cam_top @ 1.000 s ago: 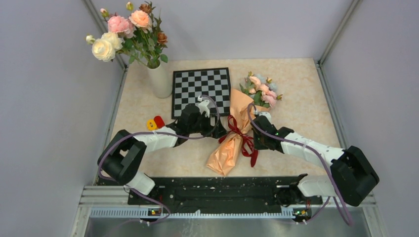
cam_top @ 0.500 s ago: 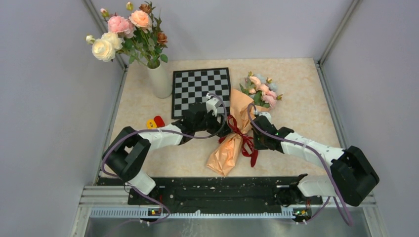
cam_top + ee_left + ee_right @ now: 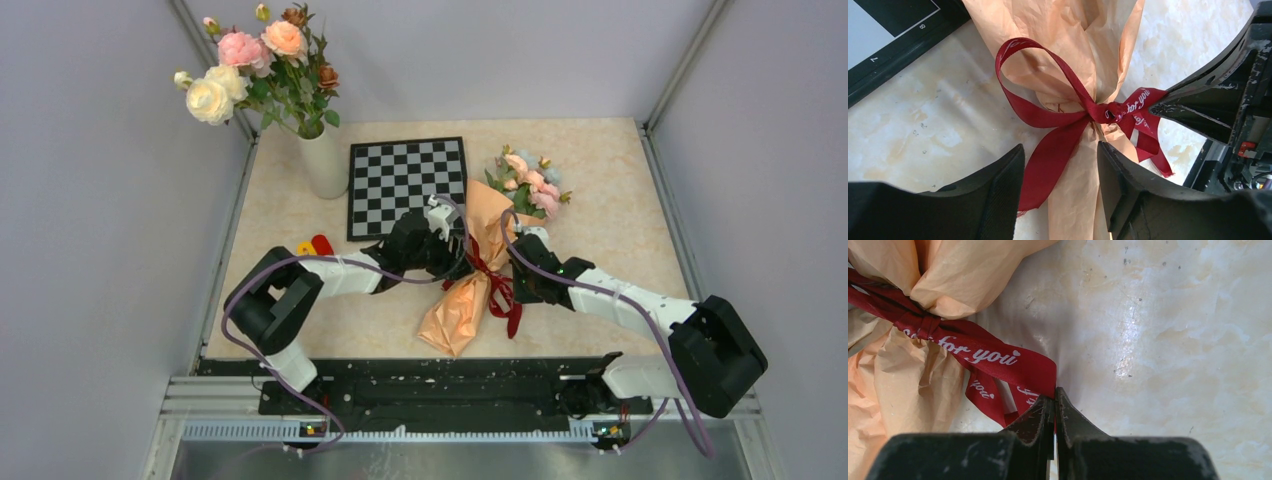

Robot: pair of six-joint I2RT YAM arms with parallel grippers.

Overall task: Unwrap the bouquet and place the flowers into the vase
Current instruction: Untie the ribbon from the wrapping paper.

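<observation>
The bouquet [image 3: 470, 290], a peach paper cone tied with a dark red ribbon [image 3: 1058, 117], lies across the table's middle. Its small pink and pale blue flowers [image 3: 530, 182] point toward the back right. My left gripper [image 3: 1060, 150] is open and straddles the cone just below the knot. A ribbon tail [image 3: 1048, 165] and the paper stem lie between its fingers [image 3: 998, 195]. My right gripper [image 3: 1054, 392] is shut on the ribbon's printed loop [image 3: 998, 357] on the cone's right side. The white vase [image 3: 323, 160] stands at the back left.
Large cream, pink and peach roses [image 3: 250, 70] fill the vase. A chessboard [image 3: 407, 183] lies just behind the left gripper [image 3: 452, 250]. Small red and yellow pieces [image 3: 313, 248] sit just behind that arm. Metal frame posts line the table's sides.
The left gripper has moved right over the bouquet's tied waist, and its jaws have narrowed. The right gripper and bouquet have stayed put.
</observation>
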